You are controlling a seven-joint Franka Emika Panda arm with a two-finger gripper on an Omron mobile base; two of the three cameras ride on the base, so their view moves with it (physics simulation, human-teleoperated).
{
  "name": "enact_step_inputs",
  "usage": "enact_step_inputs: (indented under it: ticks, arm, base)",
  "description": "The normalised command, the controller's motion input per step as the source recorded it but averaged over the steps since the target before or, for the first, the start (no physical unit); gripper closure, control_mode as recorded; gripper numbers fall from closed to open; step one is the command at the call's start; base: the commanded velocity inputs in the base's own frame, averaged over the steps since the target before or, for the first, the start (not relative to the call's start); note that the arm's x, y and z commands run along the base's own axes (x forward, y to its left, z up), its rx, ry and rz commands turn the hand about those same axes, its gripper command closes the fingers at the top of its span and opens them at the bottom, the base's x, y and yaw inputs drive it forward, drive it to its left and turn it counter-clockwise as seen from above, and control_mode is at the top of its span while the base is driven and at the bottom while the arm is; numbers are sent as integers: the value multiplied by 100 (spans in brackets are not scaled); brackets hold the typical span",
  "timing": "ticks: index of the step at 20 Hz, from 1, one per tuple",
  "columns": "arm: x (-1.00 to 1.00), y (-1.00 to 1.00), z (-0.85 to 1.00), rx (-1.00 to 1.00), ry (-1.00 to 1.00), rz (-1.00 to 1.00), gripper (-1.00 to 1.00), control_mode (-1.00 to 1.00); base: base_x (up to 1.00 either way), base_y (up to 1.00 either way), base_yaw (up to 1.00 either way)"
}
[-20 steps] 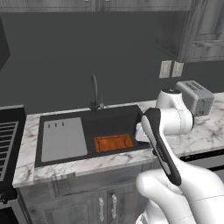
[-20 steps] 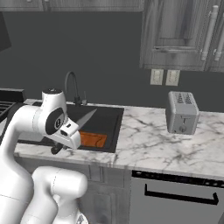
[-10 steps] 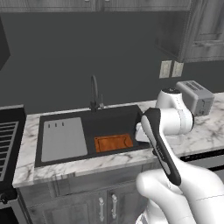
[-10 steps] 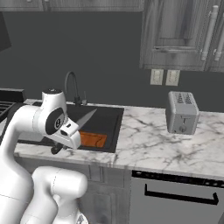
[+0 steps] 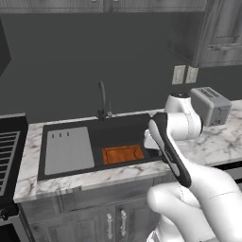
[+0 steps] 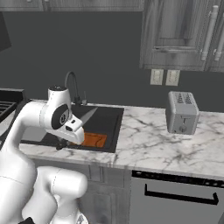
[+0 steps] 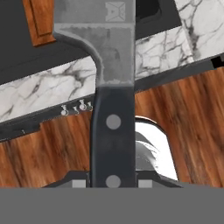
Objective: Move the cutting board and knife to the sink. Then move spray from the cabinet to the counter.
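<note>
Orange-brown, the cutting board (image 5: 122, 154) lies flat in the sink (image 5: 71, 151), at the basin's 4 o'clock in the left base view. Close up, the hand view shows the gripper (image 7: 113, 181) clamped on the knife (image 7: 109, 87), black handle low, blade toward 12 o'clock over the counter (image 7: 52, 94).

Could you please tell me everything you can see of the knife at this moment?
The knife has a grey steel blade and a black handle with two pale rivets. In the hand view it runs straight up the middle, handle low, blade reaching out of the top edge. The pincer holds the handle, so the knife is lifted off any surface. In the right base view the blade slants up from the hand, above the dark sink, where the orange-brown cutting board already lies.
</note>
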Motion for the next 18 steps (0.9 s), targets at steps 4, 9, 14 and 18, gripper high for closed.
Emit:
enact_step_inputs:
  ticks: [4, 9, 14, 18]
  arm:
    - [38, -11, 3, 0, 11, 12, 100, -100]
    - [1, 0, -2, -1, 1, 24, 100, -100]
    - [12, -28, -24, -5, 0, 34, 100, -100]
    - [13, -38, -7, -1, 0, 39, 100, -100]
  base:
    - [0, 0, 0]
    - [0, 0, 0]
    - [0, 0, 0]
    - [0, 0, 0]
